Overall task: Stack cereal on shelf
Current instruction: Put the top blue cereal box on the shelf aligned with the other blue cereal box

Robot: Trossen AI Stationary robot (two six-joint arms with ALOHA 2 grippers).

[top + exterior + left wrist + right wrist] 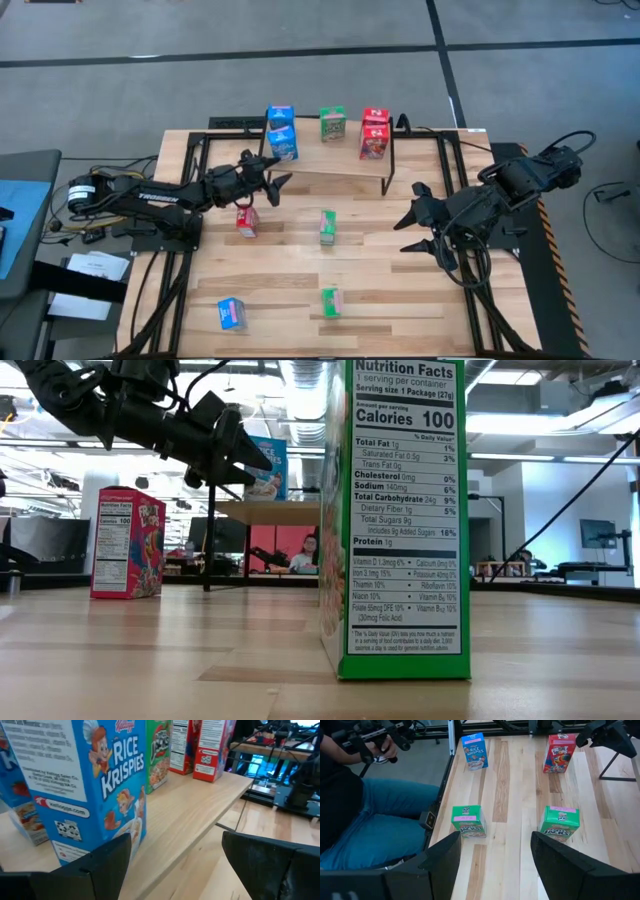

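The shelf (340, 165), a light plank on black legs, stands at the table's far middle. On it stand two blue cereal boxes (282, 143), one green box (333, 124) and two red boxes (374, 143). On the table stand a red box (247, 221), two green boxes (327, 227) (331, 301) and a blue box (231, 314). My left gripper (277, 189) is open and empty, just in front of the shelf's left end, close to the front blue box (90, 780). My right gripper (412, 222) is open and empty over the table's right side.
A person sits at the table's near side and shows in the right wrist view (365, 820). In the low view a green box (395, 520) stands close to the camera and hides much of the table. Bare wood lies between the boxes on the table.
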